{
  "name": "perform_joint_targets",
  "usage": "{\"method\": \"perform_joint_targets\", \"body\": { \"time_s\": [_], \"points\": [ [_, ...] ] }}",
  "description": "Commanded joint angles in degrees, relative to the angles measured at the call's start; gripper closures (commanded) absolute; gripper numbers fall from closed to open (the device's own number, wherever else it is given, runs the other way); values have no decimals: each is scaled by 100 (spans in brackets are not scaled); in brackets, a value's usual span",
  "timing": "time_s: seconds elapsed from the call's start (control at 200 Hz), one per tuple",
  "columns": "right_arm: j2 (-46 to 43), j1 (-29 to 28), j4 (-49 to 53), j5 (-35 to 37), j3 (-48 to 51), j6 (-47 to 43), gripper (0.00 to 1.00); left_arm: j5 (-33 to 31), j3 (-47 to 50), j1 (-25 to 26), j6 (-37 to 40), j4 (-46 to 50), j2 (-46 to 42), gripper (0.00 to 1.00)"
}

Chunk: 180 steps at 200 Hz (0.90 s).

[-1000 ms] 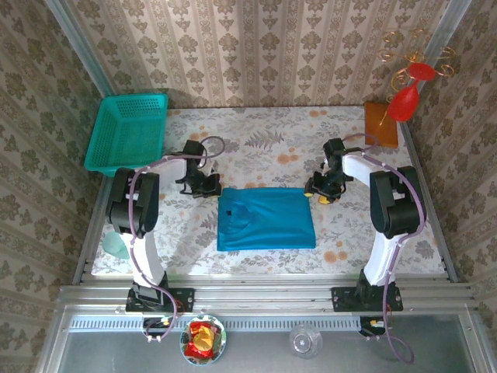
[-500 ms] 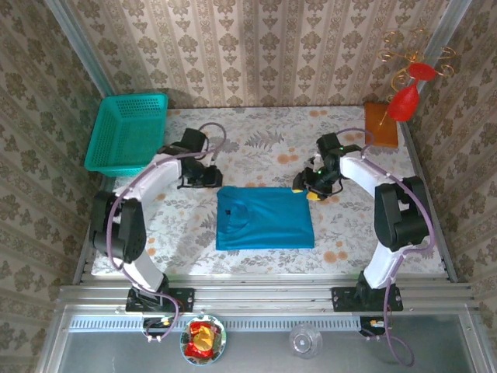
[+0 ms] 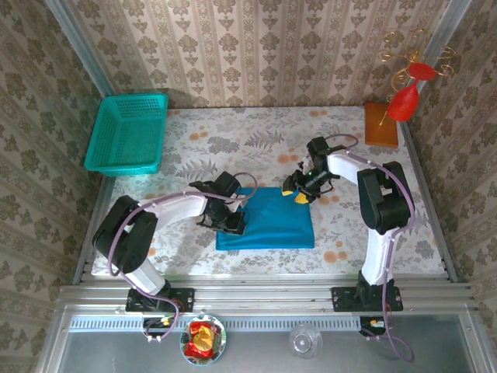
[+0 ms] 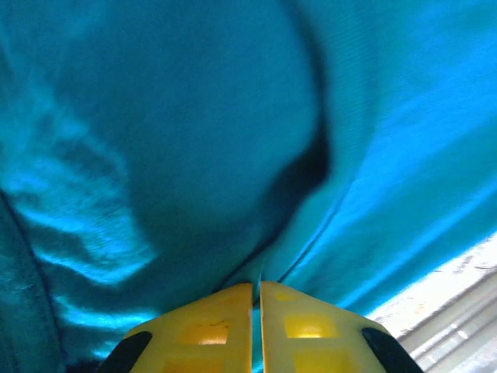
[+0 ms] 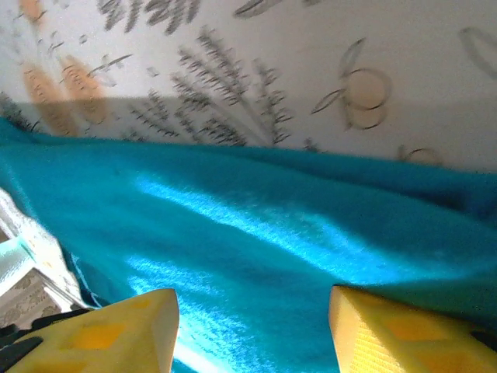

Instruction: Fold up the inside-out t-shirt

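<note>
The inside-out t-shirt (image 3: 272, 221) lies as a flat blue-teal rectangle in the middle of the table. My left gripper (image 3: 231, 223) is down on its left part. In the left wrist view the yellow fingers (image 4: 210, 326) stand almost together, and my left gripper (image 4: 256, 286) pinches a raised fold of the blue cloth (image 4: 194, 116). My right gripper (image 3: 297, 192) hovers at the shirt's back right corner. In the right wrist view my right gripper (image 5: 252, 299) is open, its fingertips (image 5: 132, 326) wide apart over the cloth (image 5: 256, 225), with nothing between them.
A teal mesh basket (image 3: 128, 134) stands at the back left. An orange-brown block (image 3: 380, 124) and a red ornament (image 3: 404, 97) are at the back right. A small pale green thing (image 3: 116, 245) lies at the table's left edge. The floral tabletop (image 3: 256, 144) shows behind the shirt.
My left gripper has swung from behind the shirt's left corner down onto its left part and closed on the cloth. My right gripper has shifted a little left along the back edge.
</note>
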State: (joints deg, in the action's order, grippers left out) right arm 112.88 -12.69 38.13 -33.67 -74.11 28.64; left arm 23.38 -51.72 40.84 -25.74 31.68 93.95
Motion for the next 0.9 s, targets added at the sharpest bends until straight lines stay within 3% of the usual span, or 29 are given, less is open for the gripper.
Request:
{"method": "perform_joint_targets", "body": {
  "time_s": [0.0, 0.255, 0.4, 0.655, 0.77, 0.895],
  "points": [
    [-29, 76, 158, 426, 136, -90, 45, -218, 118, -19, -110, -169, 108, 88],
    [-939, 14, 18, 615, 1323, 123, 45, -895, -143, -365, 324, 43, 510, 88],
    [-1608, -309, -324, 686, 2303, 656, 45, -1089, -569, -660, 648, 112, 881, 88],
    [-2631, -1927, -1838, 989, 3878, 2916, 43, -1200, -1564, -1132, 1099, 215, 1591, 87],
    [-2652, -2746, -2403, 1134, 3913, 3705, 43, -1078, -1932, -1299, 1243, 153, 1812, 86],
    [-2714, -3072, -2095, 1358, 3475, 3776, 42, -1025, -2200, -1424, 1317, 225, 1716, 84]
  ]
}}
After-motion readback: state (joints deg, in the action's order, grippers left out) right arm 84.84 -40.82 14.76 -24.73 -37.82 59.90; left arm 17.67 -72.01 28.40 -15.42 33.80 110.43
